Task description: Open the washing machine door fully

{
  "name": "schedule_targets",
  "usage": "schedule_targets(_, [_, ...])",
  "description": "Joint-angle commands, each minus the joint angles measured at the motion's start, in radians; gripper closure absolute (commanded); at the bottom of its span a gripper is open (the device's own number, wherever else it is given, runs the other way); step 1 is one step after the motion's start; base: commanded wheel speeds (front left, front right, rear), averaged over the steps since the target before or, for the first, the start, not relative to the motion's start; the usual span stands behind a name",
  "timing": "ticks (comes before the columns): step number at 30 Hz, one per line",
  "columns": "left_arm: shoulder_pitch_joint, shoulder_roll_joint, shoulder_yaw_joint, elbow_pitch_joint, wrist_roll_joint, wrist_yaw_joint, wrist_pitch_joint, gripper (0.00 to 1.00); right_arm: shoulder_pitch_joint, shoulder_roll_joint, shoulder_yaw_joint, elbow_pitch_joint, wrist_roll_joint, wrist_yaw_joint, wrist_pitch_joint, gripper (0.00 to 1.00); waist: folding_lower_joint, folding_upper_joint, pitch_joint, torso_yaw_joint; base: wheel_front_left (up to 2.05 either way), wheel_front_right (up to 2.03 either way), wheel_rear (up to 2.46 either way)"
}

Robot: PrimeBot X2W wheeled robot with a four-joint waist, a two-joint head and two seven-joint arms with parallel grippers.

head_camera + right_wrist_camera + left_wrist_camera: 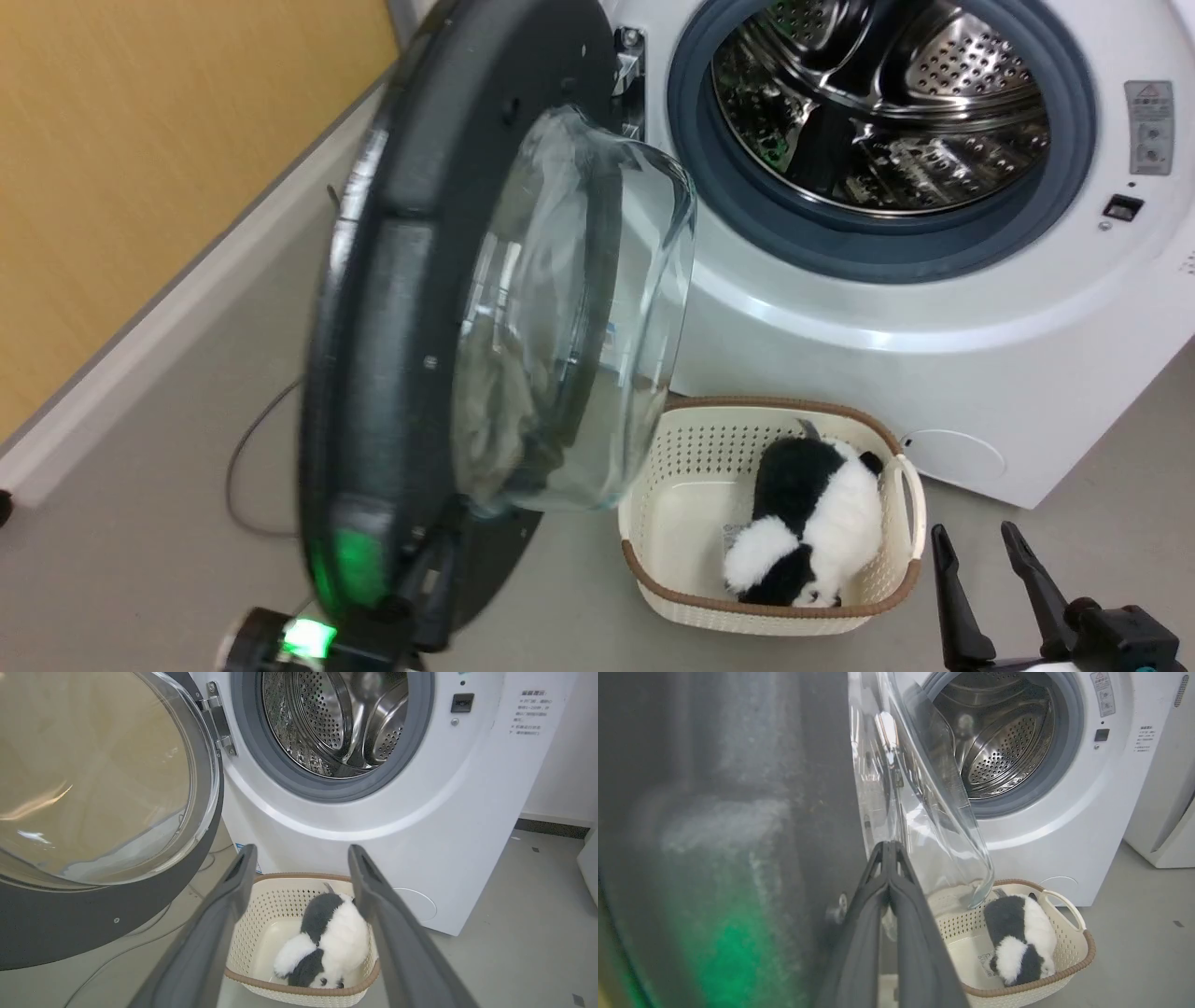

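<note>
Door (392, 308) x1 open, basket (691, 457) x1

The washing machine door (392, 308) left of the washing machine (934, 317); before it a basket (681, 457), plush toy (812, 523) inside.

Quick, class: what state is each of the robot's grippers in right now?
Left gripper: closed, nothing visibly held, beside the door.
Right gripper: open, holding nothing.
</note>
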Motion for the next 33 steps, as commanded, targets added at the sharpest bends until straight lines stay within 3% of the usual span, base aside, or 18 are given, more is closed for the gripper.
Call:
schedule_targets(1, [-0.013, 0.017, 0.024, 0.013, -0.008, 0.011, -0.004, 1.0, -0.01, 0.003, 0.001, -0.005, -0.008, 0.001, -0.004, 0.0, 0.0, 0.0, 0.01, 0.008, 0.0, 0.0, 0.0])
schedule_targets(16, [-0.149, 0.061, 0.318, 0.182, -0.16, 0.036, -0.005, 1.0, -0.051, 0.003, -0.016, -0.01, -0.047, 0.001, -0.004, 0.0, 0.0, 0.0, 0.093, -0.01, 0.0, 0.0, 0.0])
schedule_targets(33, [-0.362, 0.102, 0.571, 0.447, -0.208, -0.016, -0.005, 1.0, -0.114, -0.008, -0.025, -0.018, -0.08, 0.001, -0.004, 0.0, 0.0, 0.0, 0.192, -0.078, 0.0, 0.0, 0.0])
